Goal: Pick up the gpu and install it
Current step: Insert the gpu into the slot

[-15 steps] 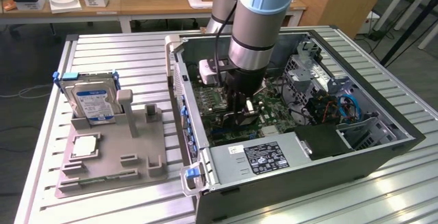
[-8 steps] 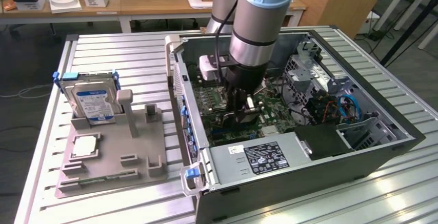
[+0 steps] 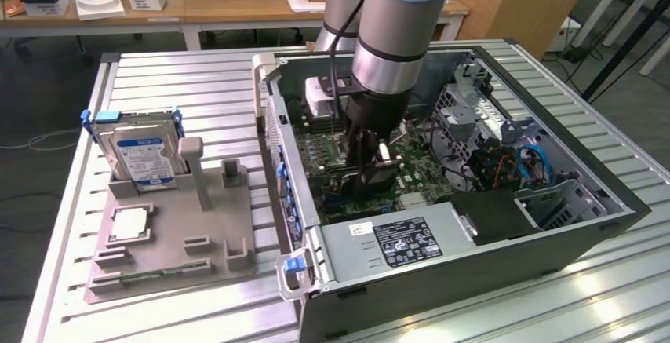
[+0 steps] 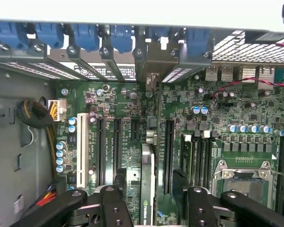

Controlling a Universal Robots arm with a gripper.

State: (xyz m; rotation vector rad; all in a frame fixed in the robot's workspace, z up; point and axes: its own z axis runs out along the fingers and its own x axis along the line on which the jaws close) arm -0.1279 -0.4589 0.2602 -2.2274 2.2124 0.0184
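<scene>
Standing edge-on in a motherboard [image 4: 189, 127] slot inside the open computer case [image 3: 586, 225], the gpu [image 4: 147, 184] sits between the released fingers of the gripper [image 4: 149, 189]. Judged thin, stiff, light and fragile, it is best pinched across its flat faces, clear of components.

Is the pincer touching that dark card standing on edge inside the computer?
Apart. In the wrist view the gpu stands edge-on between the open pincer fingers, with green board showing in the gap on each side.
</scene>
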